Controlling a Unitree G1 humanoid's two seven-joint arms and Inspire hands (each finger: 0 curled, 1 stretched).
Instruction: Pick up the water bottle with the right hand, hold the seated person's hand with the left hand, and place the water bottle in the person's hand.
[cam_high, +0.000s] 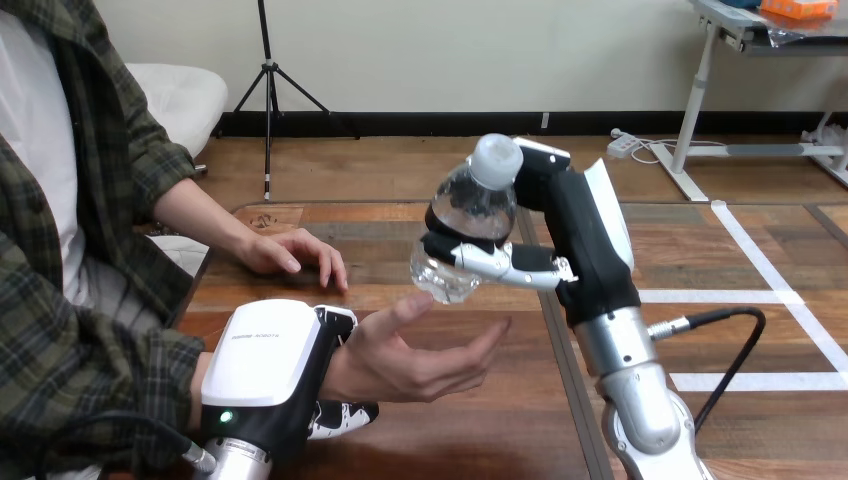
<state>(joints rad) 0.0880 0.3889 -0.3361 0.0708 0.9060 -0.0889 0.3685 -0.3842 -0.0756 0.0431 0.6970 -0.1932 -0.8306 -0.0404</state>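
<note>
Head view, and from where I stand the water bottle is up in the air over the middle of the counter. It is tilted, with its cap toward the far edge and its clear base dipping down and left. The right robot hand grips it from the right side, fingers wrapped across the lower body, so the base stays free to go down first.

Just under that base the person's hand lies palm up over the near-left part of the counter. Its fingers are loosely spread, and its thumb tip seems to touch the bottle's underside, or nearly so. I take the open palm as a landing place held ready.

The left robot hand comes in from the near edge and is closed round the person's wrist, one part above it and fingers showing beneath. That hold seems meant to steady the palm and keep it under the bottle.

The person's other hand rests flat on the counter toward the far-left corner, clear of the handover.

By my reckoning the pickup and the hand-holding are done. The bottle has yet to settle into the palm and be let go. A tilted, smooth bottle could roll off if it is released too soon.
</note>
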